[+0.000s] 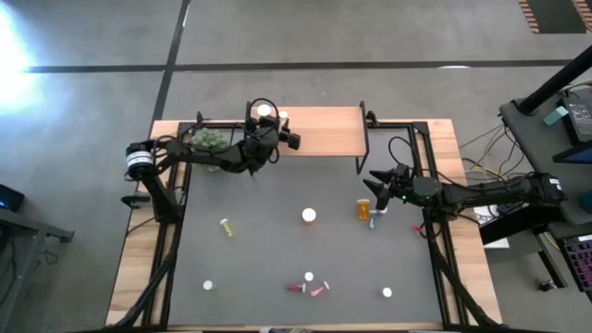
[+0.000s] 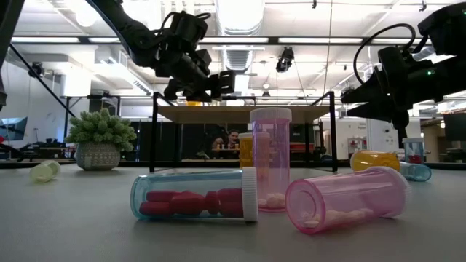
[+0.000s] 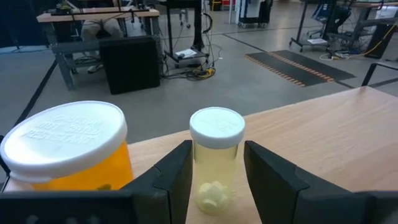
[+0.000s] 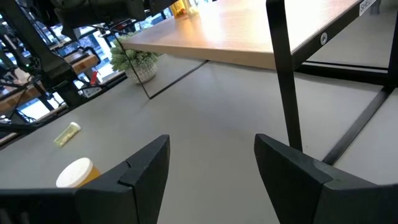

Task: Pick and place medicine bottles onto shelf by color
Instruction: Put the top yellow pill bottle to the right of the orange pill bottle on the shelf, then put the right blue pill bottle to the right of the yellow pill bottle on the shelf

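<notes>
The light-wood shelf (image 1: 324, 129) stands at the table's far edge on thin black legs. At its left end a yellowish, white-capped medicine bottle (image 3: 216, 168) stands upright on its base. An orange bottle (image 3: 68, 155) stands beside it. My left gripper (image 3: 217, 149) is level at the shelf, open. Its fingers stand on either side of the yellowish bottle, and a narrow gap shows at each side. My right gripper (image 1: 375, 178) hovers open by the shelf's right legs with nothing between its fingers (image 4: 149, 168).
A green plant (image 1: 211, 139) sits under my left arm. Loose bottles lie or stand on the grey table: an orange one (image 1: 363, 209) below my right gripper, a yellowish one (image 1: 226, 227) lying at the left, and pink ones (image 1: 313, 288) near the front edge.
</notes>
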